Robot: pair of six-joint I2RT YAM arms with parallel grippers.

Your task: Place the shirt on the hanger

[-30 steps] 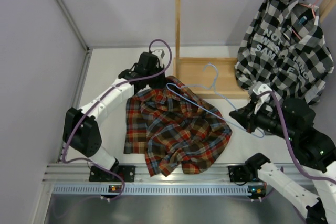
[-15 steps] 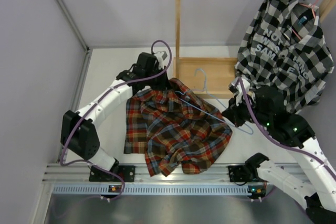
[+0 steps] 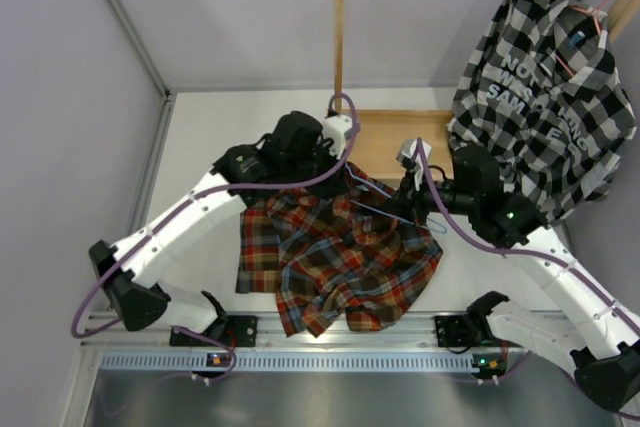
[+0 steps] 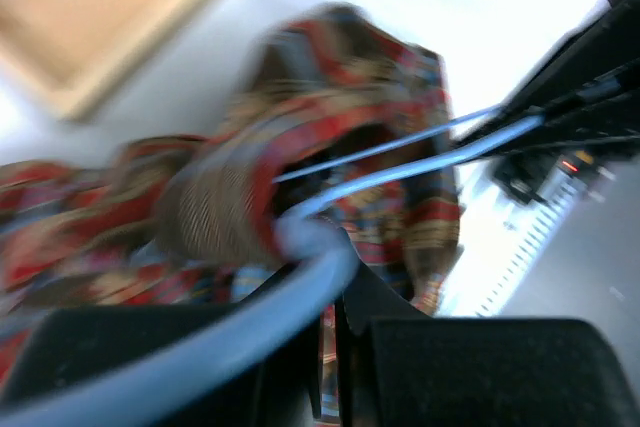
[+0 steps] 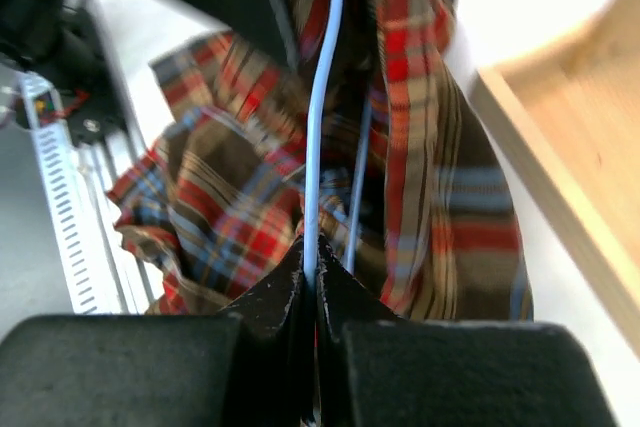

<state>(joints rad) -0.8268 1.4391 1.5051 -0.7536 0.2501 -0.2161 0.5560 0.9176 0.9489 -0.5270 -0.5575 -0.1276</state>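
Note:
The plaid shirt [image 3: 340,257] lies crumpled on the white table, its collar end lifted at the far side. My left gripper [image 3: 335,152] is at that raised collar, with its jaws closed on the fabric. In the blurred left wrist view, the gripper [image 4: 340,277] has the shirt [image 4: 210,207] just beyond it. My right gripper [image 3: 408,187] is shut on the light-blue wire hanger [image 3: 385,215]. The hanger's far end is hidden inside the shirt's collar opening. The right wrist view shows the gripper [image 5: 312,267] pinching the wire [image 5: 325,97], which runs into the shirt [image 5: 220,187]. Two hanger wires [image 4: 400,147] cross the left wrist view.
A wooden clothes rack stands at the back, its post [image 3: 338,47] and base [image 3: 390,132] just behind both grippers. A black-and-white checked shirt [image 3: 545,97] hangs on a pink-red hanger [image 3: 592,15] at the right. A metal rail [image 3: 300,357] runs along the near edge.
My right gripper has carried the hanger left, and its end has gone into the shirt's collar. My left gripper has moved right and lifted the collar toward it.

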